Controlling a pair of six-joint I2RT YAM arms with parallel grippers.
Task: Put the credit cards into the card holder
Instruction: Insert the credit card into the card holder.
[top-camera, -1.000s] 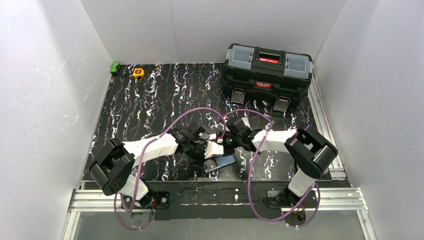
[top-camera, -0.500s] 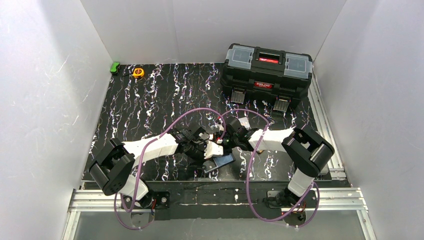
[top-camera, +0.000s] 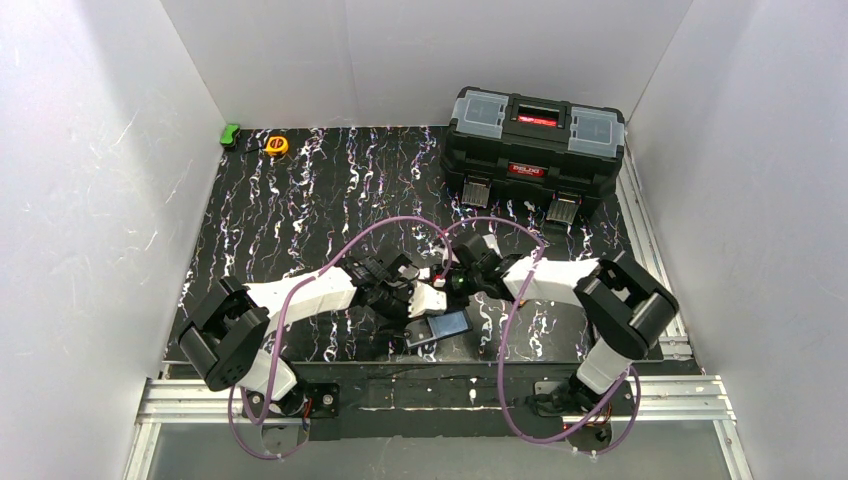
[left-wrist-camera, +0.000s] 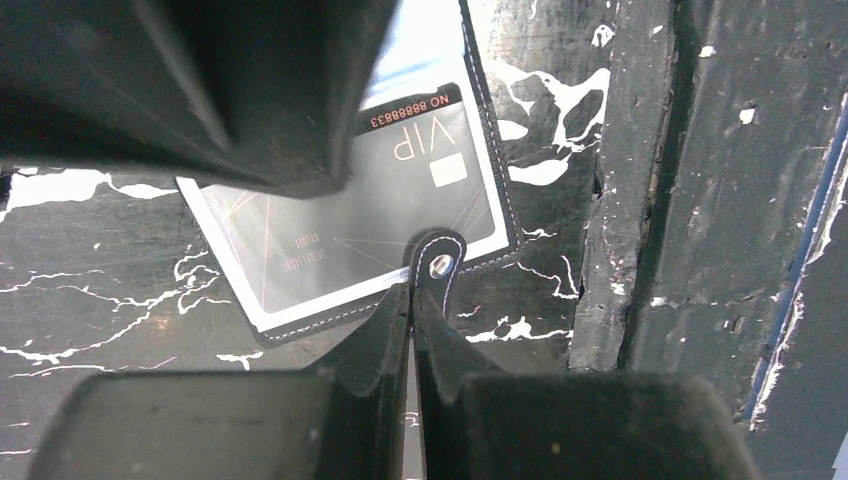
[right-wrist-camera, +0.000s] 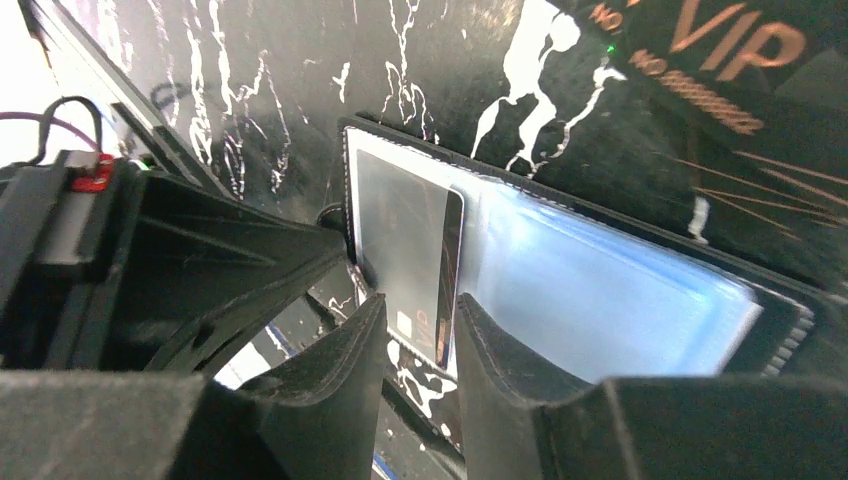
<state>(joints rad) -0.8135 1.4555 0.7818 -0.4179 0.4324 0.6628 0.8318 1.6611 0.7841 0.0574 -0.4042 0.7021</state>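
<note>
Black leather-like card holder (top-camera: 441, 328) lies open on the surface (top-camera: 300, 200), lower centre of the top view, left fingers (left-wrist-camera: 375, 345) pinched shut on its clasp tab (left-wrist-camera: 437, 262), right fingers (right-wrist-camera: 330, 370) narrowly flanking a silver-grey card (right-wrist-camera: 405, 250) beside the bluish sleeves (right-wrist-camera: 600, 290), grip unclear; insertion seems underway, next needing a straight push home.

Left tool (left-wrist-camera: 411, 296) closed; right tool (right-wrist-camera: 418, 322) parted; both angled inward, low.

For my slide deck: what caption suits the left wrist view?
Left gripper pinches the clasp tab of the card holder, a VIP card in its sleeve.
</note>
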